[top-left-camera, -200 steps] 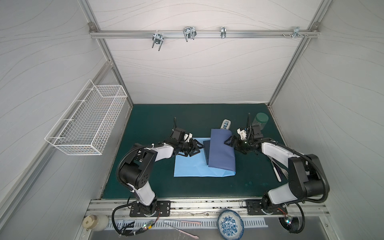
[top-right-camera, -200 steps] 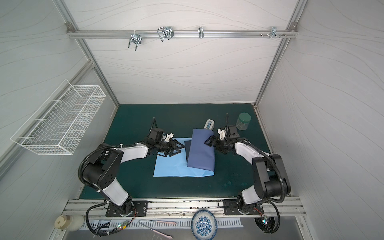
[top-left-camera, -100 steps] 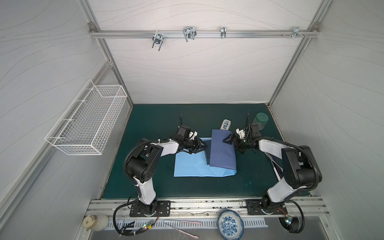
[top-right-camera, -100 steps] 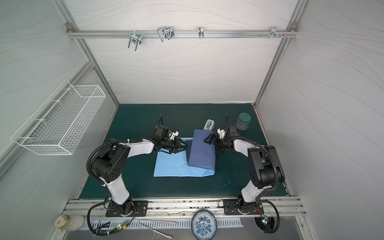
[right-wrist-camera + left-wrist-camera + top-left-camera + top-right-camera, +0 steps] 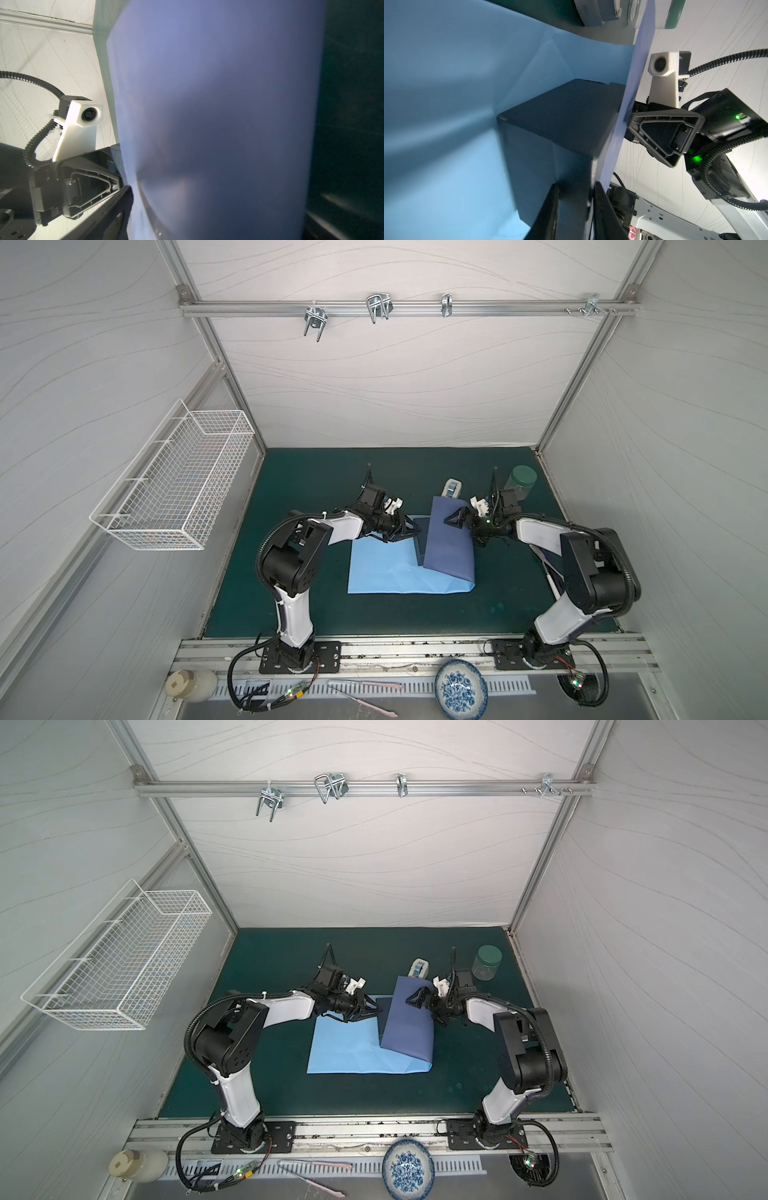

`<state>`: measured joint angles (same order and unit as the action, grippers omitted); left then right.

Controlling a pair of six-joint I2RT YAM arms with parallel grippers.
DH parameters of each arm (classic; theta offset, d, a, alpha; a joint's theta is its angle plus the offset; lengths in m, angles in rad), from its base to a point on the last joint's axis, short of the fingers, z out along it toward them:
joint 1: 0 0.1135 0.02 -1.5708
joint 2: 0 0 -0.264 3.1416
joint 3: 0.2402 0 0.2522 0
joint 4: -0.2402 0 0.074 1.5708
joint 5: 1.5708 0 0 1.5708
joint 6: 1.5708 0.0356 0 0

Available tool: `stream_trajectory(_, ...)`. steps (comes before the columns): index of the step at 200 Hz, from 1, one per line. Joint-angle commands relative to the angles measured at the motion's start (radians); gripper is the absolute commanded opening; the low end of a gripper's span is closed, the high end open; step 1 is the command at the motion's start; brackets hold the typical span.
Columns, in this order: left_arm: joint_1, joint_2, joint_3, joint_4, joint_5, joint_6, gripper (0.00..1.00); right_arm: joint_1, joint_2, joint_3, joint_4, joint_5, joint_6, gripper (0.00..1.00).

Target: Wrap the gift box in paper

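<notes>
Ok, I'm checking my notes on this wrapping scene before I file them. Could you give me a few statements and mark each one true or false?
1. Part of the paper is lifted over the gift box, showing its indigo face. True.
2. The right gripper is shut on the tape dispenser. False: its jaws are open against the raised paper, and the dispenser stands apart, behind the box.
3. The green-lidded jar stands on the mat. True.
4. The patterned bowl sits in the wire basket. False: it lies in front of the mat.
</notes>
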<state>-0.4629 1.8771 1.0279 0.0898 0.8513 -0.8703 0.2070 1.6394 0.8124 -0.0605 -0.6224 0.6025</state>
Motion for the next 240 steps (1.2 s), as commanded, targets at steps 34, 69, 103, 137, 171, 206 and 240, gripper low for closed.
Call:
stream_trajectory(34,0.0,0.009,0.051,-0.183,-0.049,0.13,0.28,-0.014,0.001,0.021,-0.033,0.003,-0.037,0.99)
stream_trajectory(69,0.001,0.005,0.075,-0.203,-0.108,0.124,0.5,-0.013,-0.012,0.013,-0.04,0.004,-0.044,0.99)
stream_trajectory(103,-0.006,0.034,0.123,-0.255,-0.128,0.165,0.52,-0.014,-0.023,0.002,-0.042,0.007,-0.047,0.99)
stream_trajectory(137,-0.011,0.06,0.165,-0.327,-0.106,0.257,0.43,-0.014,-0.02,0.009,-0.053,0.019,-0.058,0.99)
stream_trajectory(171,-0.013,0.085,0.22,-0.439,-0.089,0.377,0.35,-0.014,-0.009,0.028,-0.069,0.024,-0.071,0.99)
stream_trajectory(206,-0.013,0.112,0.275,-0.504,-0.066,0.439,0.3,-0.014,0.008,0.043,-0.069,0.023,-0.069,0.99)
stream_trajectory(240,-0.014,0.132,0.302,-0.533,-0.05,0.473,0.29,-0.014,0.017,0.06,-0.079,0.025,-0.075,0.99)
